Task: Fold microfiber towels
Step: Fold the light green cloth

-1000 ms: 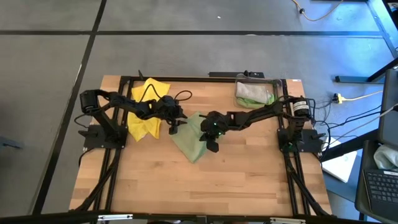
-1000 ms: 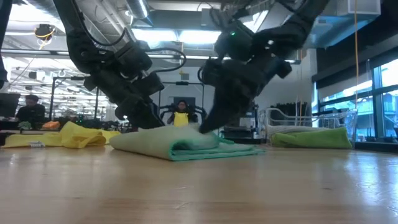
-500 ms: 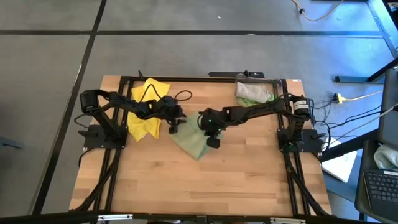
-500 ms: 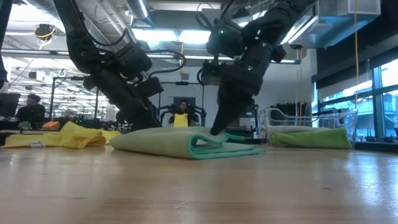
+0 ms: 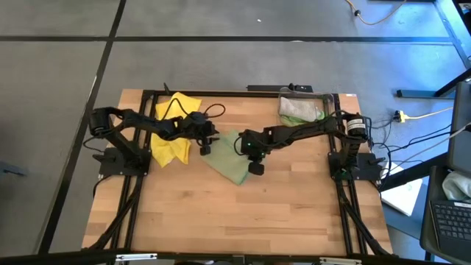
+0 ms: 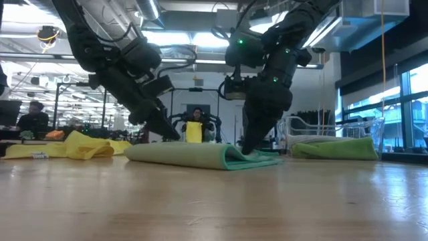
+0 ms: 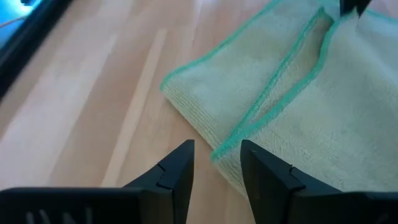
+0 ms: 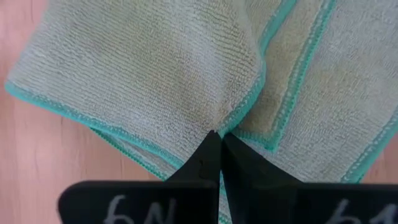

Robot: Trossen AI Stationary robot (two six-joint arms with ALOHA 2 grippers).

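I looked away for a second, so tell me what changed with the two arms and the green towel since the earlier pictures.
The right gripper, shut, pulled the pale green towel's fold to the right with it, pressing the folded layer flatter in the low view. The left gripper lifted slightly back off the towel's left end, empty and partly open. The yellow towel and the bin with its towels stayed put.
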